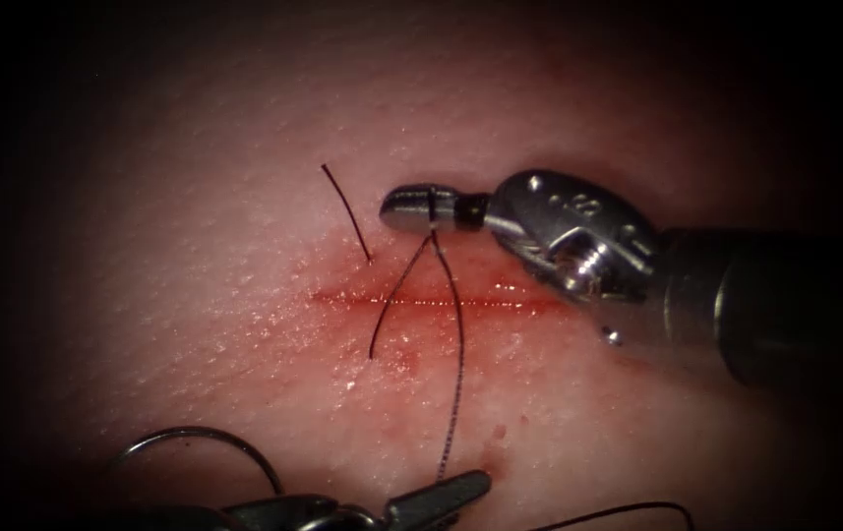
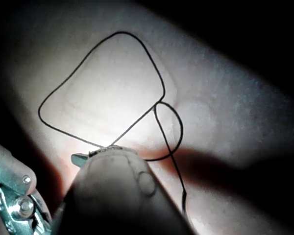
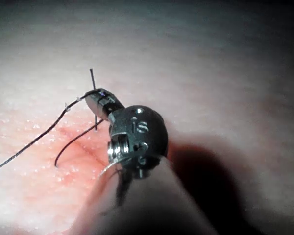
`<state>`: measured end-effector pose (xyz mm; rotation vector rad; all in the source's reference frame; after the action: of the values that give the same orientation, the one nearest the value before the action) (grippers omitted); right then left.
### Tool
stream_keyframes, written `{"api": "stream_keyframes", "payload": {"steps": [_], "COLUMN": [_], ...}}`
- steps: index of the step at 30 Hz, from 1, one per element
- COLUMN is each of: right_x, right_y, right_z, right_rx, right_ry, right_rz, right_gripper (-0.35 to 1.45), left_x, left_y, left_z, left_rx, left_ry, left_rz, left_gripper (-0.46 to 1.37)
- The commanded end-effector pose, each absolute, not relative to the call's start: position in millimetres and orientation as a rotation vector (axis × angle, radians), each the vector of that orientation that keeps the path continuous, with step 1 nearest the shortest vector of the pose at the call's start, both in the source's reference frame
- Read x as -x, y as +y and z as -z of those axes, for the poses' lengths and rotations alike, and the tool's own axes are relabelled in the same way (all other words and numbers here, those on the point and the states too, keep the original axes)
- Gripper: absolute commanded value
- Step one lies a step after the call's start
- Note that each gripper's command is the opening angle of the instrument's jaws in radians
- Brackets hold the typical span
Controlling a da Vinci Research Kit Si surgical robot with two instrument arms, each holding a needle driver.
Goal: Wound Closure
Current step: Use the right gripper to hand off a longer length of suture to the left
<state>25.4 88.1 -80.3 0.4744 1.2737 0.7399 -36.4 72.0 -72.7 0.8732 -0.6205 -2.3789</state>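
Observation:
The cut (image 1: pixel 441 299) runs across the tissue (image 1: pixel 244 246), wet with red fluid (image 1: pixel 411 349). My right tool (image 1: pixel 411 208) hovers just beyond the cut, jaws shut on the thread (image 1: pixel 456 374), which crosses them. From there one strand drops over the cut to my left tool (image 1: pixel 451 492) at the near edge, shut on it. A short tail (image 1: pixel 387 315) hangs across the cut. The curved needle (image 1: pixel 195 431) lies outside the tissue, near left, beside the left tool's wrist. The right tool (image 3: pixel 99 100) grips thread (image 3: pixel 34 142); the left tool (image 2: pixel 88 156) meets looped thread (image 2: pixel 88 63).
A loose thread end (image 1: pixel 347 211) sticks up from the tissue beyond the cut, left of the right tool's jaws. More thread (image 1: pixel 618 511) curves along the near right edge. The right tool's shaft (image 1: pixel 775 305) spans the right side.

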Motion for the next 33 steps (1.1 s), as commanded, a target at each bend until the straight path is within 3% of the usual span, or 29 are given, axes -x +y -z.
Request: {"api": "stream_keyframes", "payload": {"steps": [1, 9, 10, 11, 15, 24, 25, 26, 27, 28, 30, 33], "right_x": [-25.5, -25.6, -25.6, -25.6, -25.6, -25.6, -25.6, -25.6, -25.6, -25.6, -25.4, -25.0], "right_y": [88.2, 88.2, 88.2, 88.2, 88.1, 88.0, 87.9, 87.9, 87.8, 87.8, 87.4, 86.8], "right_z": [80.3, 80.1, 80.1, 80.2, 80.2, 80.8, 80.9, 81.0, 81.1, 81.1, 81.3, 81.4], "right_rx": [-0.470, -0.466, -0.466, -0.466, -0.467, -0.469, -0.467, -0.468, -0.465, -0.465, -0.452, -0.451], "right_ry": [1.272, 1.271, 1.271, 1.271, 1.271, 1.281, 1.283, 1.283, 1.285, 1.285, 1.292, 1.295], "right_rz": [-0.744, -0.746, -0.745, -0.745, -0.745, -0.747, -0.741, -0.739, -0.733, -0.732, -0.706, -0.691], "right_gripper": [-0.35, -0.35, -0.35, -0.35, -0.35, -0.35, -0.25, 0.10, 0.29, 0.35, 0.90, 1.02], "left_x": [36.3, 36.0, 35.9, 35.9, 35.6, 33.2, 32.8, 32.2, 31.6, 31.4, 29.8, 28.2], "left_y": [72.0, 71.3, 71.3, 71.3, 71.4, 72.8, 73.0, 73.2, 73.4, 73.4, 73.7, 73.7], "left_z": [72.9, 73.2, 73.2, 73.2, 73.3, 73.8, 74.0, 74.2, 74.5, 74.6, 75.2, 75.7], "left_rx": [-0.876, -0.882, -0.881, -0.874, -0.823, -0.915, -0.921, -0.938, -0.956, -0.957, -0.939, -0.916], "left_ry": [-0.615, -0.608, -0.595, -0.577, -0.443, -0.430, -0.431, -0.443, -0.463, -0.466, -0.475, -0.481], "left_rz": [2.379, 2.379, 2.384, 2.385, 2.357, 2.383, 2.392, 2.405, 2.412, 2.411, 2.430, 2.442], "left_gripper": [0.18, 0.09, -0.29, -0.35, -0.35, -0.35, -0.35, -0.35, -0.35, -0.35, -0.35, -0.35]}}
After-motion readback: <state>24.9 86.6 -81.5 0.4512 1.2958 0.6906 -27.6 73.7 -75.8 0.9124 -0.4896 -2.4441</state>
